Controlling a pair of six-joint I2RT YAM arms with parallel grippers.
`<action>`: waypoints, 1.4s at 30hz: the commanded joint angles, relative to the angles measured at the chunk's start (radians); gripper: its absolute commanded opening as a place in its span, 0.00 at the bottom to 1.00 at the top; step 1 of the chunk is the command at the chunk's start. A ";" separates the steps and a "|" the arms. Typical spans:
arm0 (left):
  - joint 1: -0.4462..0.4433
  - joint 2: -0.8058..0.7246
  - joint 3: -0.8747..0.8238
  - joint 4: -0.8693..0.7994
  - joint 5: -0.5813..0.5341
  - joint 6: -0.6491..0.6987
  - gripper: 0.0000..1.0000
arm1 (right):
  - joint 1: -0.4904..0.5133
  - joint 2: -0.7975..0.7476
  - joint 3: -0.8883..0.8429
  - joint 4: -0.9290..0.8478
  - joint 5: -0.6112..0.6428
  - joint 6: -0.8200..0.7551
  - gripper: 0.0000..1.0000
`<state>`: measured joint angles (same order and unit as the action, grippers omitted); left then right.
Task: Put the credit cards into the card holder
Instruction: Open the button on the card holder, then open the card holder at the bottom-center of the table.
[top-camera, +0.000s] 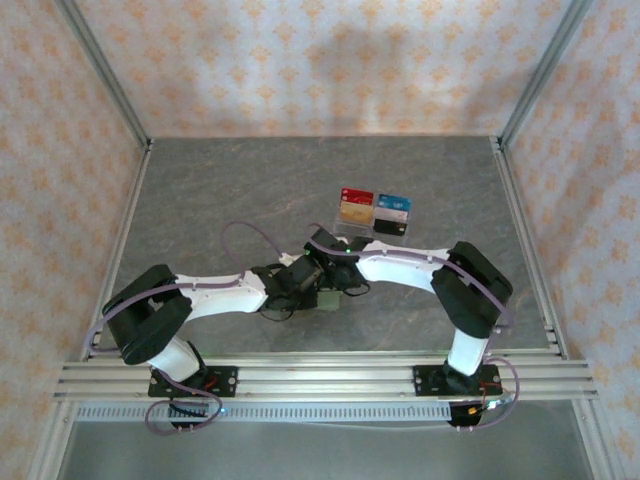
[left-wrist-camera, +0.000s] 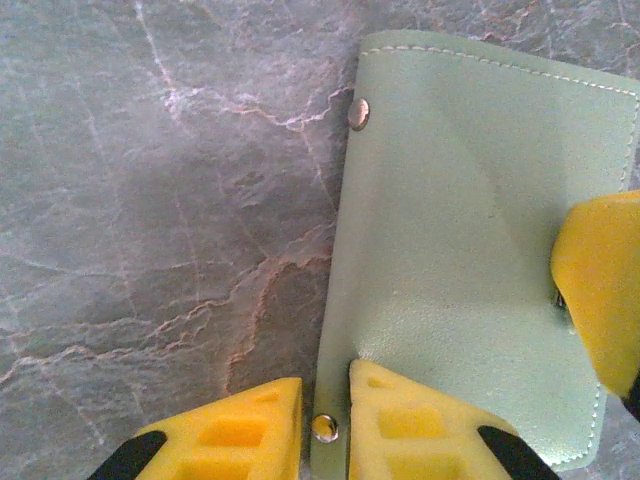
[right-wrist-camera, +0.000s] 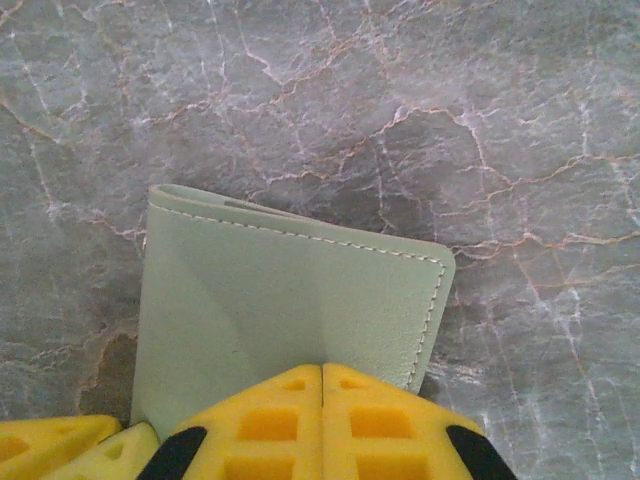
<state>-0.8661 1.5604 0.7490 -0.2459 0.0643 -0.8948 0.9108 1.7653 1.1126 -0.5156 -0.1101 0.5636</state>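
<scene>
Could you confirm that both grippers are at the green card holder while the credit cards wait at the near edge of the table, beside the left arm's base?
Not quite: the top external view shows the credit cards farther back on the table, beyond the card holder. The rest holds: the left gripper and the right gripper are both at the green card holder.

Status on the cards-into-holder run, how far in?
Done: nothing yet; the credit cards sit in the clear tray. In hand: right gripper is shut on an edge of the card holder, left gripper straddles its snap side, apparently to open it. Left: open it, then move every card across.
</scene>
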 joint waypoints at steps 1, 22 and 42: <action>0.016 0.043 -0.005 -0.119 -0.098 -0.023 0.16 | 0.038 -0.045 -0.030 -0.090 0.028 -0.011 0.00; 0.010 0.037 0.006 -0.113 -0.087 0.004 0.17 | -0.090 -0.298 -0.320 0.046 0.169 0.173 0.35; 0.009 0.033 0.003 -0.118 -0.093 0.000 0.17 | -0.037 -0.141 -0.092 0.049 -0.092 0.112 0.00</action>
<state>-0.8650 1.5734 0.7685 -0.2653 0.0578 -0.8967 0.8803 1.5902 1.0344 -0.4812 -0.1658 0.6834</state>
